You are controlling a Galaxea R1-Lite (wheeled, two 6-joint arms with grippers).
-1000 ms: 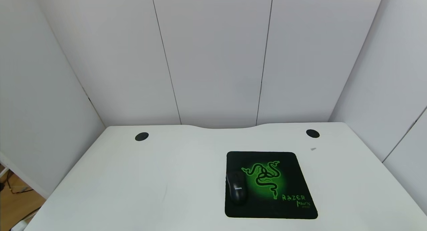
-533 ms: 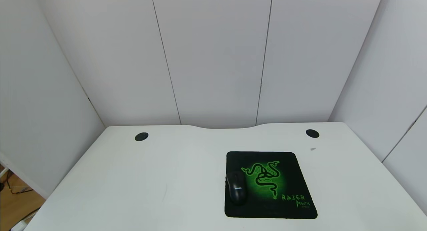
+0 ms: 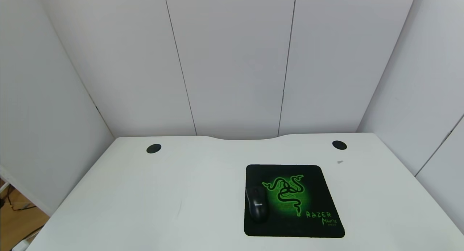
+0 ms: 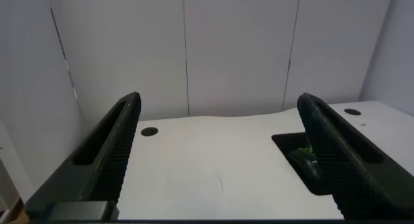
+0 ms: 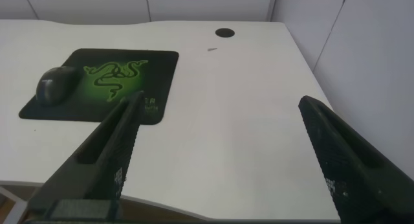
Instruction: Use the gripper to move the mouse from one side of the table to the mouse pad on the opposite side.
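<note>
Both grippers, left and right, hang with fingers apart, away from the worktop. We see the mouse already resting on the mouse pad; we judge nothing remains.

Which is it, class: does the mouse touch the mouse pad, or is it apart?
Touching. In the head view the mouse lies on the mouse pad near its left edge; the right wrist view shows the same.
</note>
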